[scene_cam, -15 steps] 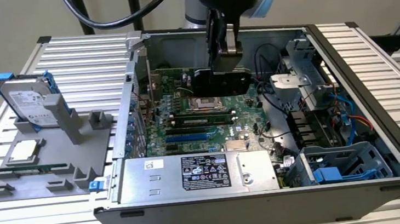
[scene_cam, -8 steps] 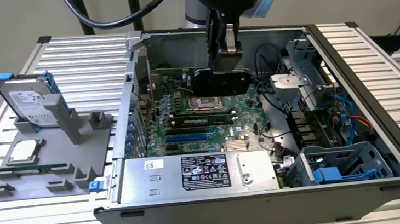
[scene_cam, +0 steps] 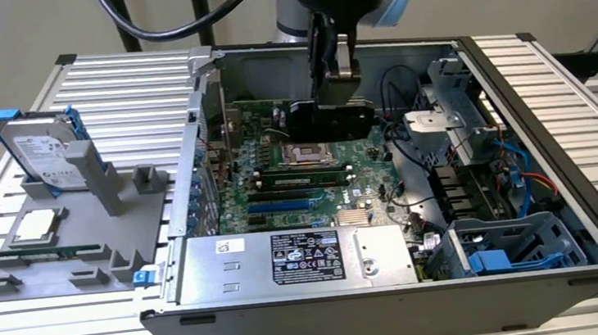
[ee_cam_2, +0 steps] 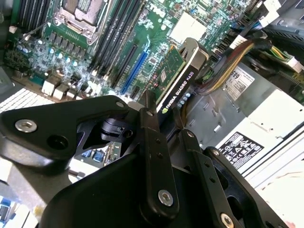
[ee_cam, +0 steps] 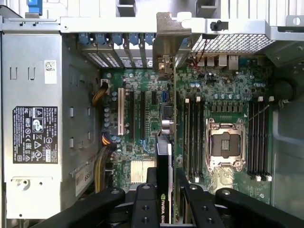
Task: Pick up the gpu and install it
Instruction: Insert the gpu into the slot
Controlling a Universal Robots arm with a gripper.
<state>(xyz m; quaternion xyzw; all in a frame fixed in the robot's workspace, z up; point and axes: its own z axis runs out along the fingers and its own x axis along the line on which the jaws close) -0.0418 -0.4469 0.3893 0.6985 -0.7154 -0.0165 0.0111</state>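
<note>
I have the gripper (ee_cam_2: 166,124) clamped on the gpu (ee_cam_2: 178,78), its two black fingers (ee_cam_2: 154,156) pinching the card edge-on from either side, and in the exterior view the card (scene_cam: 330,120) hangs above the motherboard (scene_cam: 290,186) inside the open computer case (scene_cam: 565,191), not yet down in any slot as far as I can judge. In the first wrist view the gpu (ee_cam: 164,156) runs in line with the expansion slots (ee_cam: 141,115), its silver end bracket (ee_cam: 164,54) reaching toward the rear slot openings of the case. My main worry is alignment: if the card's bottom edge sits a little off the slot or the card is tilted in the grip, pushing down could jam the connector against the slot wall and stress the board. The bracket could also catch on the rear frame rather than slide into its opening, which would cock the card. The grip is on a thin edge, so the card might pivot between the fingers under insertion force. I also see a cable bundle (ee_cam_2: 232,66) near the power supply (ee_cam: 35,128), just beside the card's far end, and it could snag.
</note>
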